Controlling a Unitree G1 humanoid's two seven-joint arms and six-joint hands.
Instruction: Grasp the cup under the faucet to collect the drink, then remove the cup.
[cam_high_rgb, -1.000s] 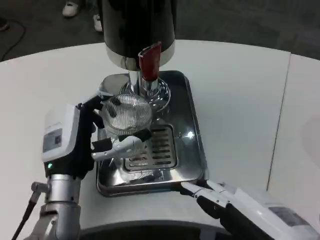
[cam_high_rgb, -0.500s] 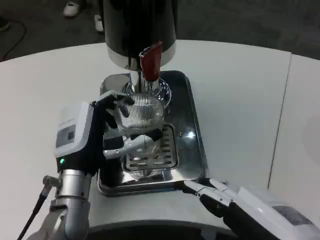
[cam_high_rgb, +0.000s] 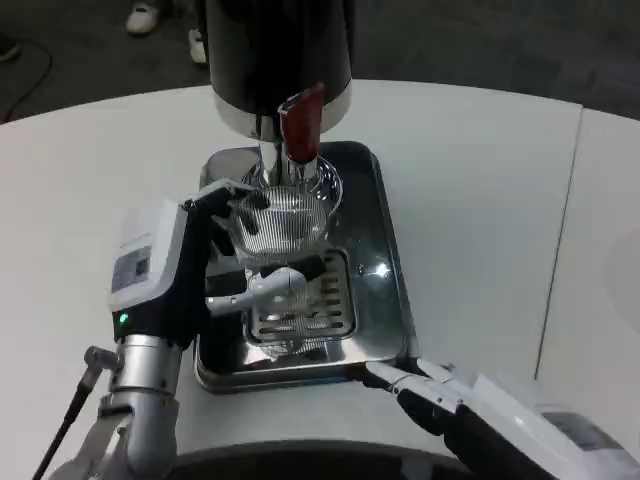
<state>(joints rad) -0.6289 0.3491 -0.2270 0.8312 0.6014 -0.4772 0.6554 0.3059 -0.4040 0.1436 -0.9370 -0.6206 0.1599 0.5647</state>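
Note:
A clear ribbed glass cup (cam_high_rgb: 283, 224) is held above the steel drip tray (cam_high_rgb: 385, 265), right under the faucet with its red lever (cam_high_rgb: 300, 124). My left hand (cam_high_rgb: 215, 265) grips the cup from the left, with fingers wrapped round its far side and thumb across its front. The black dispenser body (cam_high_rgb: 275, 50) rises behind the faucet. My right hand (cam_high_rgb: 440, 398) lies near the table's front edge, just off the tray's front right corner, fingers stretched out and holding nothing.
The tray has a slotted grate (cam_high_rgb: 315, 300) in front of the cup. White table (cam_high_rgb: 480, 200) stretches to the right, with a seam (cam_high_rgb: 560, 230) running down it. Shoes (cam_high_rgb: 140, 15) stand on the dark floor behind.
Over the last second my left hand carried the cup to the right, bringing it under the faucet. Since half a second ago it has barely moved. The right hand stayed put.

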